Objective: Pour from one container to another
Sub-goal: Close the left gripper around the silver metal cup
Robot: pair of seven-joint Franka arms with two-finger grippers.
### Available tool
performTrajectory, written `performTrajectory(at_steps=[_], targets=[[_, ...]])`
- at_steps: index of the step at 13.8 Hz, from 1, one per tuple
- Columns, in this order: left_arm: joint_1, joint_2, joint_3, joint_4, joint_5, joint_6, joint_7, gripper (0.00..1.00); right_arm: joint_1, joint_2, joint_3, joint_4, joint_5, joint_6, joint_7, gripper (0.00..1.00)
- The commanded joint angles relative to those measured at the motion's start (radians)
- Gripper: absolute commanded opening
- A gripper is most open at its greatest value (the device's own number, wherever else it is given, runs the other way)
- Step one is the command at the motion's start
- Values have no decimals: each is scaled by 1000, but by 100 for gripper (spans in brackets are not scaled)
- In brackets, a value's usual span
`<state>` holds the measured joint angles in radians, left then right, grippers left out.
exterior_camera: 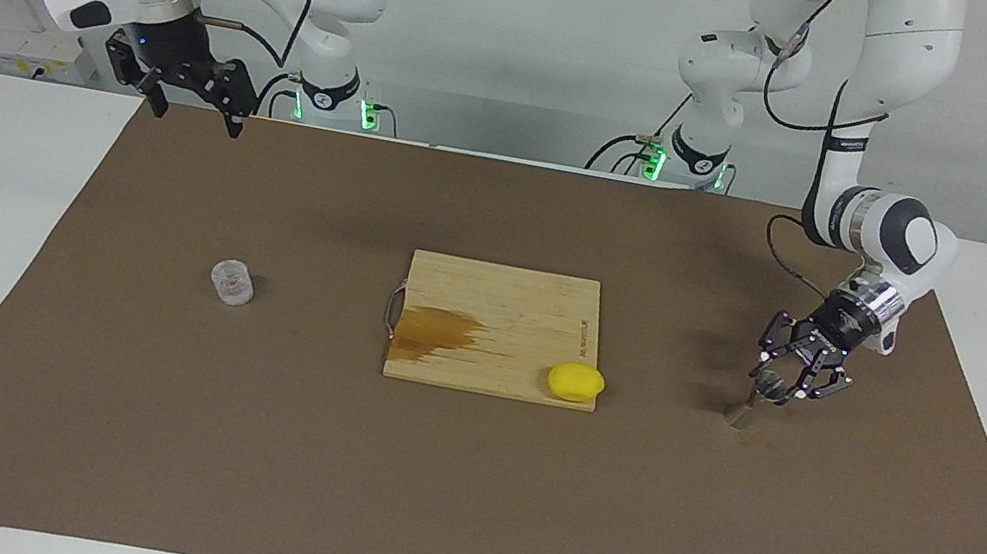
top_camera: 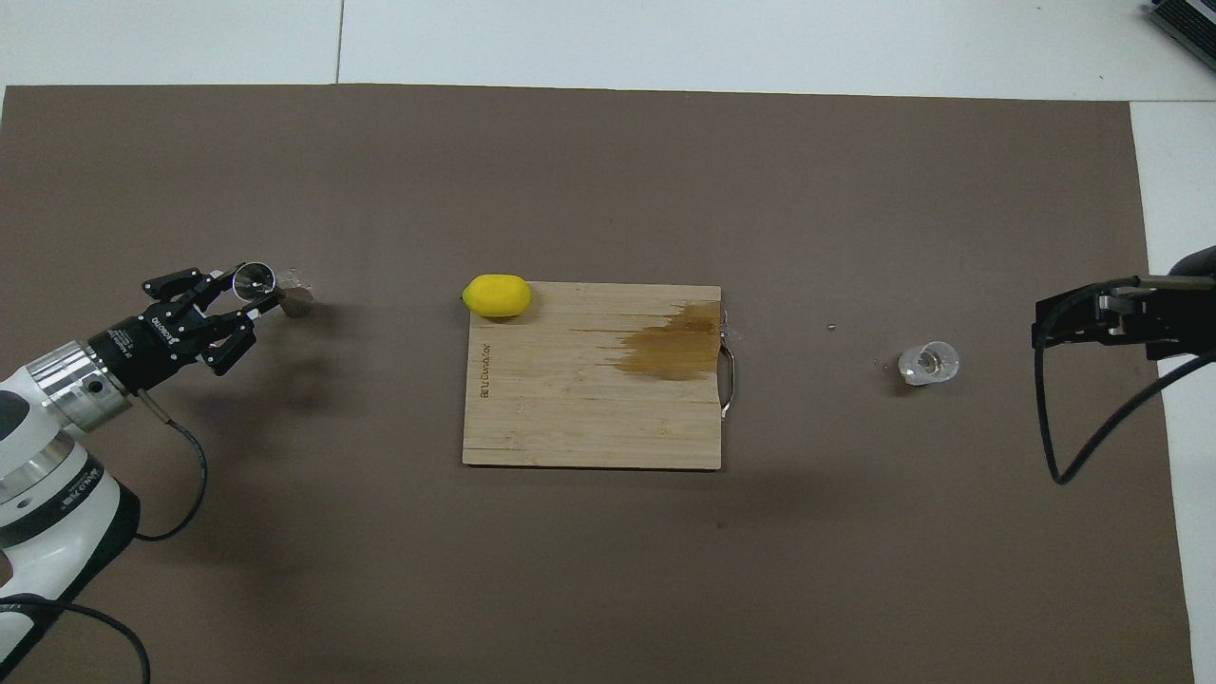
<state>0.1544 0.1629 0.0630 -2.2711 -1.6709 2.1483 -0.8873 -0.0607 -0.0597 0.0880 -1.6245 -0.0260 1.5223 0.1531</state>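
while tilted, jigger (exterior_camera: 754, 402) in left gripper (exterior_camera: 792, 379)

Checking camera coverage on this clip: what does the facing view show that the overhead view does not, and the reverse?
Only the facing view shows both arm bases, the wall, and the right gripper raised well above the mat. Only the overhead view looks into the jigger mouth and the glass tumbler. Both show the left gripper at the tilted jigger, the tumbler standing alone toward the right arm's end, and the stained cutting board carrying the lemon.
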Motion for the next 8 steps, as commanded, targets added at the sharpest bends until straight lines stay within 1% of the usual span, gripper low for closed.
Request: performTrajectory(at_steps=[1, 4, 6, 8], targets=[[-16, 10, 4, 9, -26, 10, 130, 0, -14, -25, 6, -17, 18, -8, 6, 100], [-18, 10, 3, 10, -24, -4, 134, 0, -5, -25, 6, -15, 17, -10, 5, 100], [-18, 6, 3, 15, -24, -53, 131, 0, -5, -19, 7, -14, 17, -8, 3, 100], [-18, 0, -3, 16, -24, -91, 123, 0, -7, 9, 7, 12, 15, 9, 3, 100]])
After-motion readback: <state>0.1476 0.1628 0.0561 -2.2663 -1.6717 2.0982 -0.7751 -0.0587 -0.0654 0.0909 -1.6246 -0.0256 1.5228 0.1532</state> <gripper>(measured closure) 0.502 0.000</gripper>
